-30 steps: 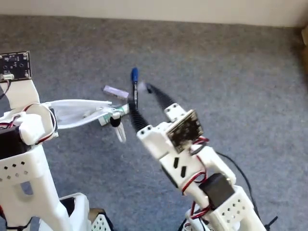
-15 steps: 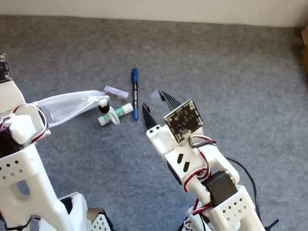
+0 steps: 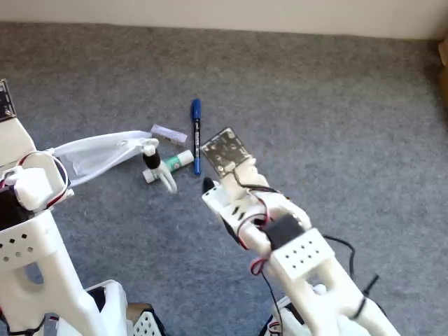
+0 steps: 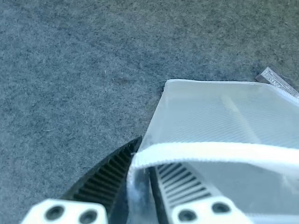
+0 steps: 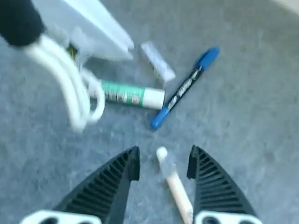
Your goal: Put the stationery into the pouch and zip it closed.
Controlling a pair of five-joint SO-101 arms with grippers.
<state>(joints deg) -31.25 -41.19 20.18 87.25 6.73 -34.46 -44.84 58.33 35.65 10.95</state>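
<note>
My left gripper (image 4: 140,170) is shut on one end of the white mesh pouch (image 4: 224,121), holding it well above the carpet. The pouch (image 3: 98,152) stretches out towards the stationery, with a black zipper ball (image 3: 150,159) and a white cord loop (image 3: 168,183) at its far end. Beside that end lie a green-and-white glue stick (image 3: 173,163), a blue pen (image 3: 196,133) and a small clear eraser (image 3: 168,132). My right gripper (image 5: 163,156) points down, open, straddling a short pale stick (image 5: 176,186) on the carpet, close to the pen (image 5: 184,88) and the glue stick (image 5: 126,94).
Everything lies on grey carpet (image 3: 336,105), open to the right and at the back. A pale wall strip (image 3: 280,17) runs along the far edge. The left arm's white base (image 3: 35,266) stands at the near left.
My right arm has come down and tipped its gripper down over the carpet beside the pen. The pouch's far end rose slightly, then held still.
</note>
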